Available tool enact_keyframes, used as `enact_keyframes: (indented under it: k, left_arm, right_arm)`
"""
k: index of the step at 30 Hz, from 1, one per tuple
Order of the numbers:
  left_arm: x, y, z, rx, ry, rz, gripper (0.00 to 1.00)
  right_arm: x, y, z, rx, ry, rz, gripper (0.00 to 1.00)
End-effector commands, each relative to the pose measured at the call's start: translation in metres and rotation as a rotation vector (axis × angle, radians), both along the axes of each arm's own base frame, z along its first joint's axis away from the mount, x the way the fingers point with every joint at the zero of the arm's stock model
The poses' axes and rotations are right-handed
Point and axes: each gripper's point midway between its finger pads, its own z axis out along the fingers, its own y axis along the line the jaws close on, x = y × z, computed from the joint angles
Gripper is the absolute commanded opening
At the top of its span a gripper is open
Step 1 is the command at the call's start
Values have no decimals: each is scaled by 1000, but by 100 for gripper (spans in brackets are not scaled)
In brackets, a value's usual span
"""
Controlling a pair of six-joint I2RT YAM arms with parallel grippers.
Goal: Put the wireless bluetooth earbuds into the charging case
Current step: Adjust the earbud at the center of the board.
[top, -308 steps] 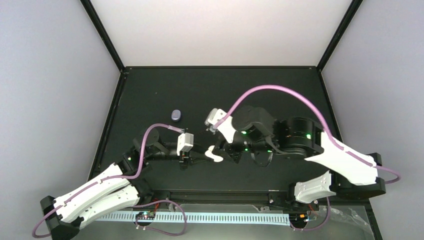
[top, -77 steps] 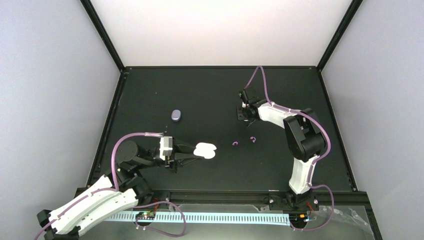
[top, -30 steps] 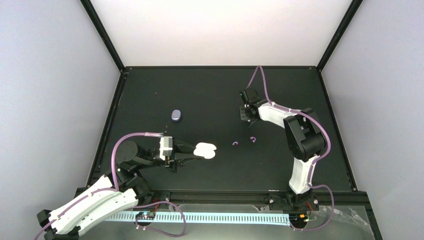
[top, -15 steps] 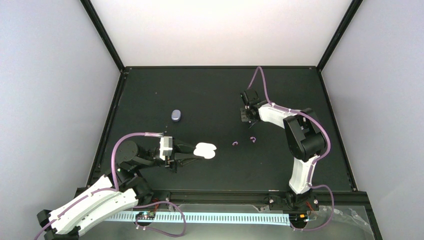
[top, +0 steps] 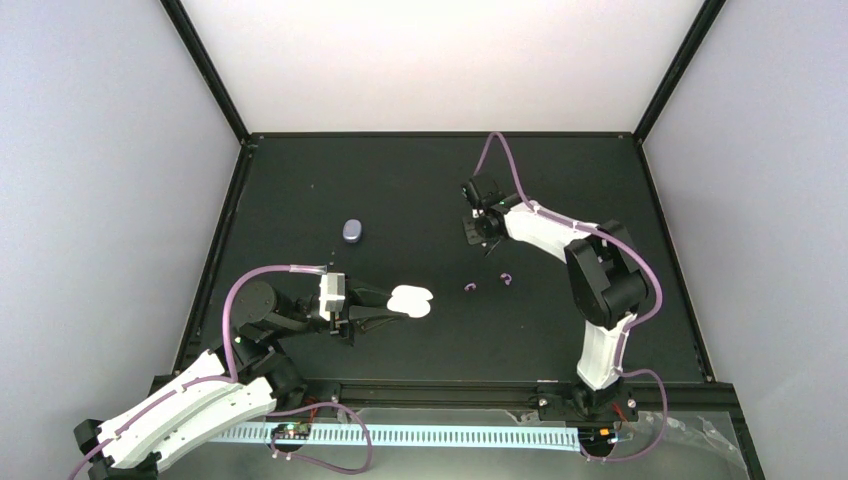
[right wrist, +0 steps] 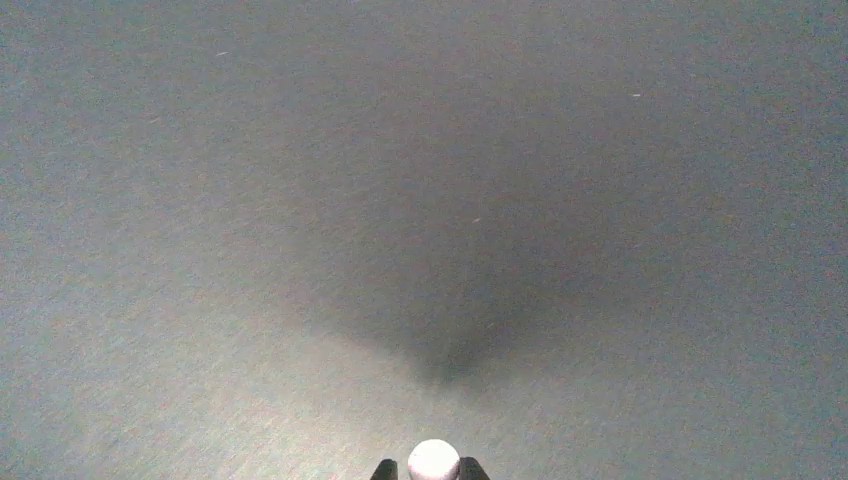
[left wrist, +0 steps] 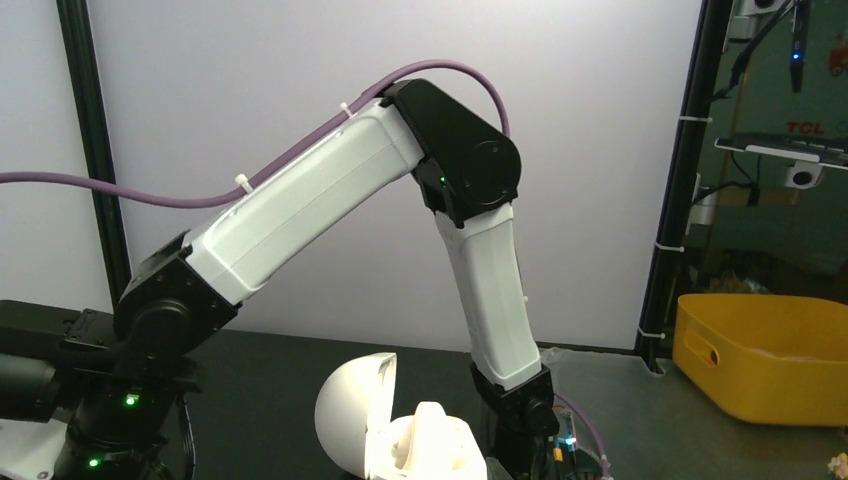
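Note:
The white charging case (top: 411,300) is held open above the black table (top: 300,190), gripped at its near side by my left gripper (top: 392,304), which is shut on it. In the left wrist view the case (left wrist: 400,432) shows its lid raised at the left and a white bud standing in the base. My right gripper (top: 478,234) hovers over the table's back middle. In the right wrist view it (right wrist: 428,468) is shut on a small white earbud (right wrist: 433,460). Two purple earbuds (top: 469,288) (top: 507,279) lie on the table between the case and the right arm.
A closed purple oval case (top: 351,231) sits at the left of the middle. In the left wrist view the right arm (left wrist: 480,290) rises behind the case, and a yellow bin (left wrist: 770,355) stands beyond the table's edge.
My right gripper has closed further and moved left, away from where it stood a second ago. The left arm and the white case have not moved.

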Motion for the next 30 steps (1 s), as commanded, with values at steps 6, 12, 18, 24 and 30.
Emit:
enact_keyframes:
  k: [6, 12, 18, 24, 30]
  left_arm:
    - [-8, 2, 7, -17, -19, -34, 2]
    - [-12, 2, 9, -21, -19, -55, 1]
    - [-15, 5, 10, -27, -20, -59, 1]
    - [-17, 7, 11, -31, -28, -57, 1]
    - [-17, 7, 11, -29, -25, -57, 2]
  right_arm:
    - [-67, -11, 13, -92, 225, 146, 7]
    - [-89, -29, -4, -202, 326, 159, 8]
    - [-78, -24, -21, -198, 333, 109, 9]
    - [-52, -3, -19, -132, 293, 70, 11]
    - [-49, 13, -24, -87, 311, 83, 23]
